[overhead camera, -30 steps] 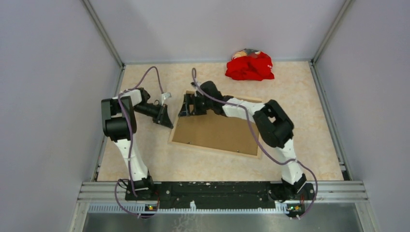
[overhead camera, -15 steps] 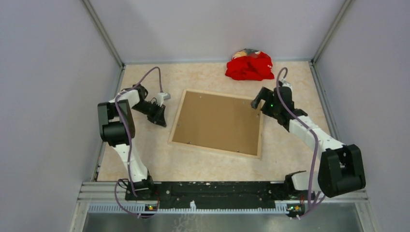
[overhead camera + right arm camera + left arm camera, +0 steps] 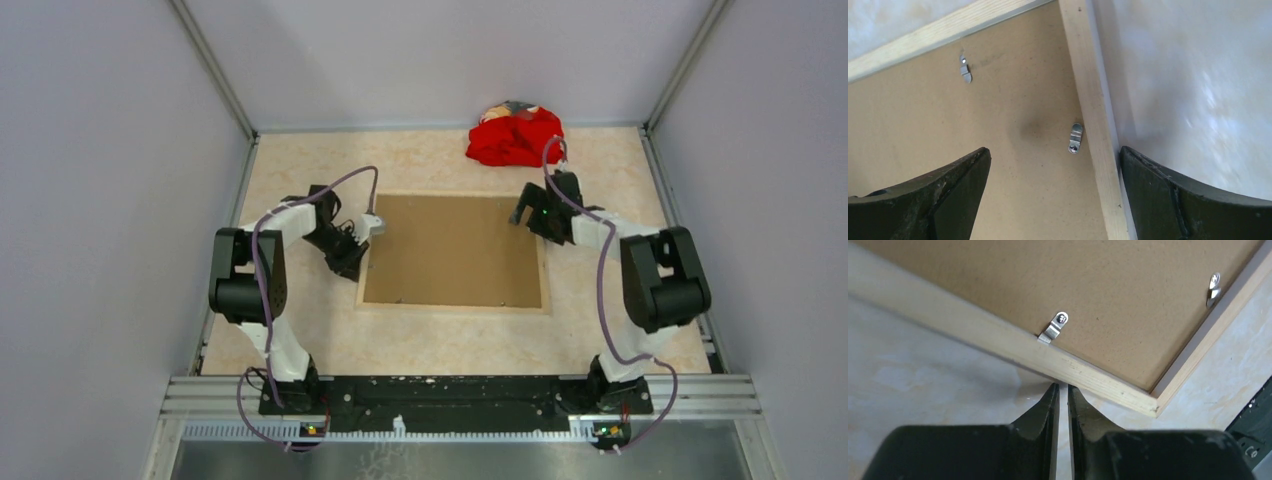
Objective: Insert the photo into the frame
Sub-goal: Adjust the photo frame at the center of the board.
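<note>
The frame (image 3: 998, 337) lies back-up on the pale marbled desk (image 3: 300, 170), long axis seemingly left-right (grey walls around). My left hand (image 3: 1060, 387), nearly together on nothing, meets its left rail. My right hand (image 3: 1052, 150) gapes astride its right rail. Inside it are one backing board (image 3: 450, 250) and at least five visible clips (image 3: 1054, 326); beyond it, one red cloth (image 3: 515, 138).

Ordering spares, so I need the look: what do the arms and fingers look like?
The left arm and right arm share white links, black joint housings and a looping purple cable each. Their fingers are matte black, tapering towards the tips.
</note>
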You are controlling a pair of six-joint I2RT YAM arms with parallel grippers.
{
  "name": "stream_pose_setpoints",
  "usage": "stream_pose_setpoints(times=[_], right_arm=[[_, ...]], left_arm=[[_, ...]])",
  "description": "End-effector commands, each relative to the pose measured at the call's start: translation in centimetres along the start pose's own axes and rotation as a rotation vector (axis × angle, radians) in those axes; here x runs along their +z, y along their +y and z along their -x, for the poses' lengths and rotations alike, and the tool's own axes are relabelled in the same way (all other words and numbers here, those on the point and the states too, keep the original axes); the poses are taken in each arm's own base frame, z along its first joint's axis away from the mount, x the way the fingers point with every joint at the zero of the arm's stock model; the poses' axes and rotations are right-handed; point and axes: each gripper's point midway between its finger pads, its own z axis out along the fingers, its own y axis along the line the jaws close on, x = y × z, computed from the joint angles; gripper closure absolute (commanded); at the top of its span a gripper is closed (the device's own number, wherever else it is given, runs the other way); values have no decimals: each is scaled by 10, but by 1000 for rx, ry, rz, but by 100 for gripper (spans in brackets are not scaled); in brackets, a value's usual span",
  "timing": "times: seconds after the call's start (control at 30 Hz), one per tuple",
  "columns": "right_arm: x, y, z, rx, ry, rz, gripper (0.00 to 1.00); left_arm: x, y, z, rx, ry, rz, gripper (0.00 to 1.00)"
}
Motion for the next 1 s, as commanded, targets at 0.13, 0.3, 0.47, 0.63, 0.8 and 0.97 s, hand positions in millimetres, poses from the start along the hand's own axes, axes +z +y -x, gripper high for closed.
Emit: stream_pose_setpoints(times=[0.13,0.3,0.47,0.63,0.8,0.97], right_arm=[[41,142,-43,-163,135,242,1],[58,207,-60,-268,176,338,1],[61,260,-42,-316,179,451,1],[44,259,-17,-390,123,407,1],[9,224,17,-371,22,330,1],[-42,181,16,-308,-20,256,1]], left_arm=[[5,-55,-46,130,167,-178,83],[-1,-79,-55,173,183,-267,81],[8,-98,-46,193,192,-338,72],[-5,-104,-43,231,204,-369,49],[-46,-88,-12,298,120,-297,45],[-100,-4,29,175,-32,-107,48]])
